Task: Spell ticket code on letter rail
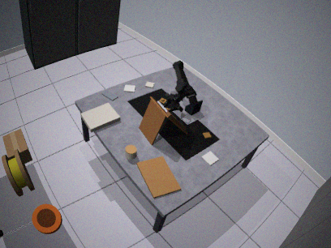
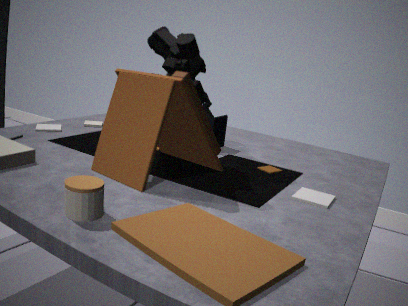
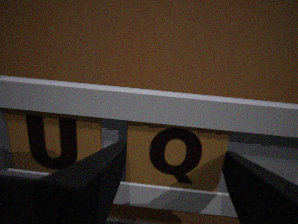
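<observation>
My gripper (image 3: 174, 153) (image 1: 174, 104) is shut on the Q tile (image 3: 138, 162), with a finger at each side of it. The tile sits upright between the lips of the pale rail (image 3: 150, 102) (image 1: 162, 105). The U tile (image 3: 90, 145) stands in the same rail to the left, with a narrow gap between them. The rail is on the brown board (image 3: 150, 50) (image 1: 152, 121) (image 2: 130, 125), which leans like a tent. One orange tile (image 1: 207, 134) (image 2: 270, 169) lies on the black mat, and another (image 1: 162, 100) shows beyond the board. The code is not readable here.
The black mat (image 1: 187, 151) (image 2: 250, 196) lies under the board. Pale cards (image 1: 210, 158) (image 1: 130, 88) (image 1: 149, 84) lie on the counter. A lidded jar (image 1: 131, 152) (image 2: 84, 198), a flat brown slab (image 1: 158, 177) (image 2: 207, 250) and a pale block (image 1: 101, 116) stand on the board's far side from the arm.
</observation>
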`<state>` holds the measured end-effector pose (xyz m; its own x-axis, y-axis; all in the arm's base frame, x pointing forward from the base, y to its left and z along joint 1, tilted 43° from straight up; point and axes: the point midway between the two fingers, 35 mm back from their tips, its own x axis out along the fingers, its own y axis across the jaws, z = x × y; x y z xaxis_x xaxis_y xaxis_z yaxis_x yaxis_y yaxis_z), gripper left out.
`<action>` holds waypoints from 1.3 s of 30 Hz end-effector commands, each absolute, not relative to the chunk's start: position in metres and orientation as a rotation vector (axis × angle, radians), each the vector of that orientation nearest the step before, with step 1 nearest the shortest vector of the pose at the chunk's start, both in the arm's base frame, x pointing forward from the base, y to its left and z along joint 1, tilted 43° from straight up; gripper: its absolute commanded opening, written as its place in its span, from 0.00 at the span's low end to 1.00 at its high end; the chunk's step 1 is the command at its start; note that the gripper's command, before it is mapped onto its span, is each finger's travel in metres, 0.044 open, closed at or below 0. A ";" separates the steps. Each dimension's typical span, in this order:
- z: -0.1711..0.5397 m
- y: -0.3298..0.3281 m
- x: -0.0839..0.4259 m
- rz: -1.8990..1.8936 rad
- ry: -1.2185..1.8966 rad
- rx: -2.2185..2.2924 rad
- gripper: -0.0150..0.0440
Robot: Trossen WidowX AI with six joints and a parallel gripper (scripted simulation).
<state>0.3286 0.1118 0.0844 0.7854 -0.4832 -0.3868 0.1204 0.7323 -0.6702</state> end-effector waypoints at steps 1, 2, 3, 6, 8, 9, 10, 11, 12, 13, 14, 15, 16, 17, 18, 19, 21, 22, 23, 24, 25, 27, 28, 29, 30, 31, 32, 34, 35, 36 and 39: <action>0.085 0.115 0.330 -0.356 0.577 -0.669 0.25; 0.084 0.115 0.330 -0.356 0.577 -0.669 0.25; 0.084 0.115 0.330 -0.356 0.577 -0.669 0.25; 0.083 0.117 0.330 -0.356 0.576 -0.669 0.25; 0.082 0.117 0.330 -0.356 0.576 -0.669 0.25; 0.082 0.118 0.330 -0.356 0.576 -0.669 0.25; 0.082 0.118 0.330 -0.356 0.576 -0.669 0.25; 0.081 0.116 0.329 -0.353 0.582 -0.673 0.30; 0.081 0.116 0.329 -0.353 0.582 -0.673 0.34; 0.081 0.116 0.329 -0.353 0.582 -0.673 0.39; 0.081 0.116 0.329 -0.353 0.582 -0.673 0.43; 0.081 0.116 0.329 -0.353 0.582 -0.673 0.48; 0.081 0.116 0.329 -0.353 0.582 -0.673 0.52; 0.081 0.116 0.329 -0.353 0.582 -0.673 0.57; 0.081 0.116 0.329 -0.353 0.582 -0.673 0.61; 0.081 0.116 0.329 -0.355 0.579 -0.671 0.65; 0.082 0.118 0.326 -0.356 0.577 -0.669 0.74; 0.083 0.119 0.325 -0.356 0.577 -0.669 0.75; 0.084 0.120 0.323 -0.356 0.577 -0.669 0.75; 0.084 0.120 0.323 -0.356 0.577 -0.669 0.75; 0.084 0.120 0.323 -0.356 0.577 -0.669 0.75; 0.085 0.122 0.321 -0.356 0.577 -0.669 0.75; 0.086 0.123 0.320 -0.356 0.577 -0.669 0.75; 0.087 0.124 0.319 -0.356 0.577 -0.669 0.75; 0.087 0.124 0.318 -0.356 0.577 -0.669 0.75; 0.088 0.125 0.317 -0.356 0.577 -0.669 0.75; 0.088 0.125 0.317 -0.356 0.577 -0.669 0.75; 0.088 0.125 0.317 -0.356 0.577 -0.669 0.75; 0.089 0.125 0.317 -0.356 0.577 -0.669 0.75; 0.087 0.125 0.316 -0.356 0.577 -0.669 0.75; 0.087 0.125 0.313 -0.355 0.578 -0.669 0.75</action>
